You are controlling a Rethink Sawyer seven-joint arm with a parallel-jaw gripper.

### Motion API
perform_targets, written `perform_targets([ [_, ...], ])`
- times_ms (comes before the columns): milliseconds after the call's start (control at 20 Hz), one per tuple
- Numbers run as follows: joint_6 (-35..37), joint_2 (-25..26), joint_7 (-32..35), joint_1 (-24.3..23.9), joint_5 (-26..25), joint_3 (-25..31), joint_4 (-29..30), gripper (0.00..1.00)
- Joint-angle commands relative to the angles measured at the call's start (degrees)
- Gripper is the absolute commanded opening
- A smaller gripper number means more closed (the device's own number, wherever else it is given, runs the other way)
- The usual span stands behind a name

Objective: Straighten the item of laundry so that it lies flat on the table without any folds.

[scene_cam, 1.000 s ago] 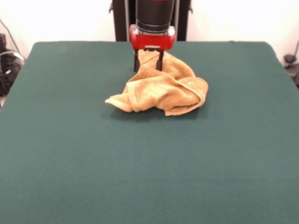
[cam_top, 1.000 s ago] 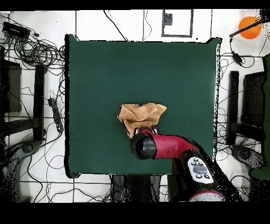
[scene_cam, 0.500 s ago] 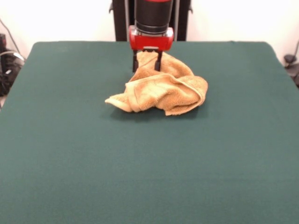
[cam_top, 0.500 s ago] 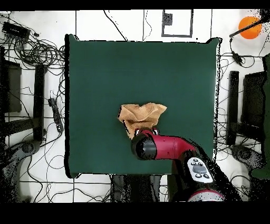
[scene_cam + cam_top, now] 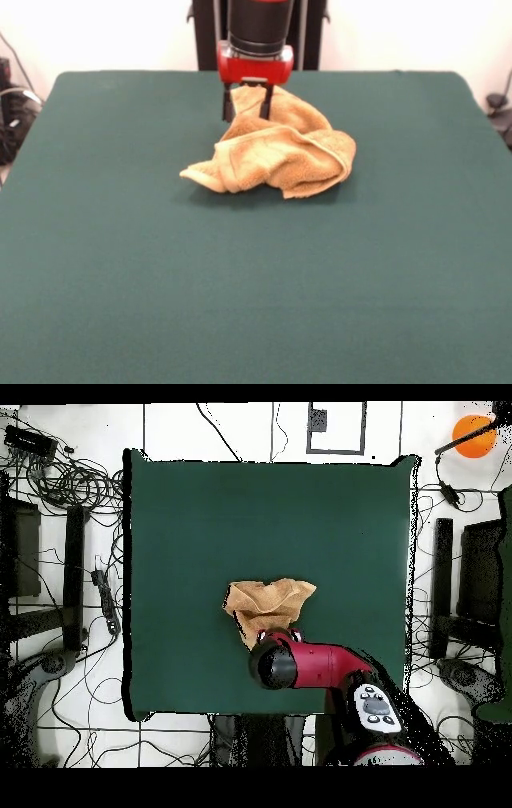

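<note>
The golden-orange towel (image 5: 276, 152) lies crumpled in a folded heap on the dark green table (image 5: 240, 288), a little beyond its middle. My gripper (image 5: 246, 108) hangs at the towel's far edge, fingers spread apart on either side of a raised corner of cloth, and does not pinch it. In the overhead view the towel (image 5: 266, 606) sits just above the red arm's end (image 5: 275, 666), which hides the fingers. The table (image 5: 250, 504) spreads wide around it.
The robot's pedestal (image 5: 208, 32) stands behind the table's far edge. In the overhead view, cables (image 5: 60, 479) and black stands (image 5: 75, 574) lie on the floor around the table, and an orange ball (image 5: 472, 434) is at the top right.
The gripper has drawn back slightly toward the pedestal and shifted a little to the picture's left in the front view. The towel has kept its shape and place.
</note>
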Motion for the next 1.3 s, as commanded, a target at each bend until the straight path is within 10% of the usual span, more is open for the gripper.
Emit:
perform_targets([
  [50,1.6,0.5,7.6,1.9,0.9,1.4,-1.1,1.00],
  [1300,0.8,0.8,7.4,3.6,0.5,-0.5,-1.6,1.00],
])
